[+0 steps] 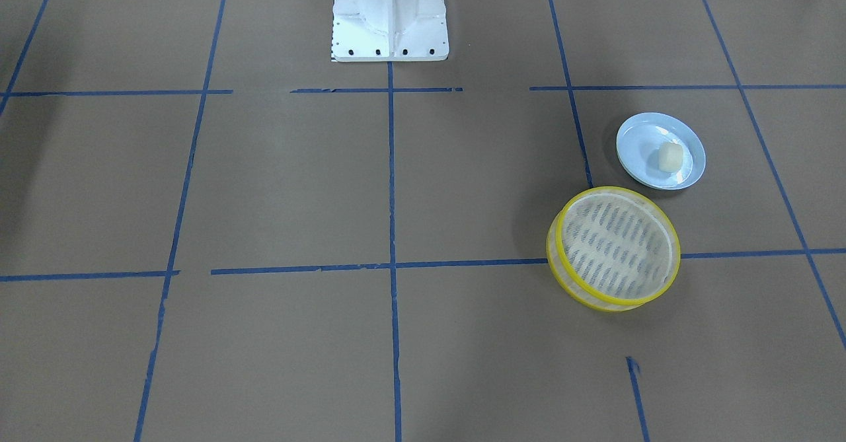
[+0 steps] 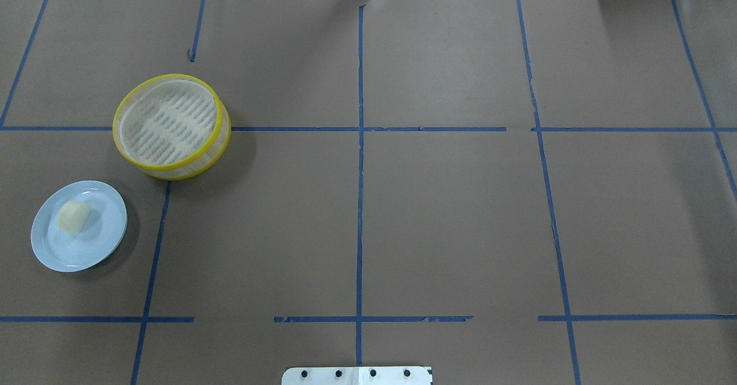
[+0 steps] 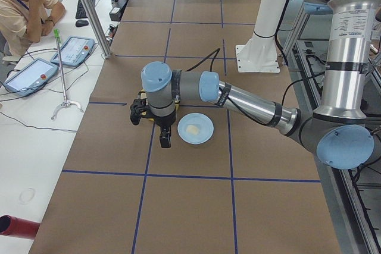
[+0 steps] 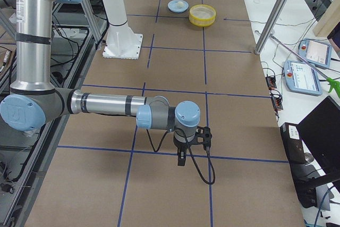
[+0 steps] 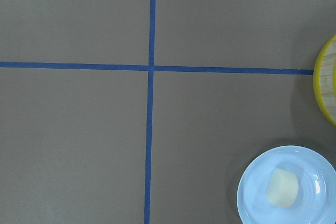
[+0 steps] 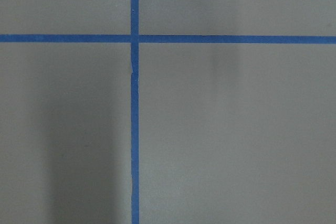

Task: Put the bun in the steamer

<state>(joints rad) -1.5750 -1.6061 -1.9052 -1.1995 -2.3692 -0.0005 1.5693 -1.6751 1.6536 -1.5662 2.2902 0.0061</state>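
Bun: the small cream-white rounded bun [image 2: 73, 217] lies on the pale blue round plate [image 2: 86, 258], slightly off its middle.
Plate: on the brown paper-covered worktop [image 2: 449, 218], in the robot's left half, nearer the robot than the steamer and further left.
Steamer: the round yellow-rimmed steamer [image 2: 170, 123] with slatted floor stands over a crossing of blue tape lines [image 2: 360, 201], near the plate, not touching.
Base: the white metal robot mount [image 2: 357, 375] sits mid near edge, well apart from both.

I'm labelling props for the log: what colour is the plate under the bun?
Pale blue, unpatterned. The plate shows best in the overhead exterior view.
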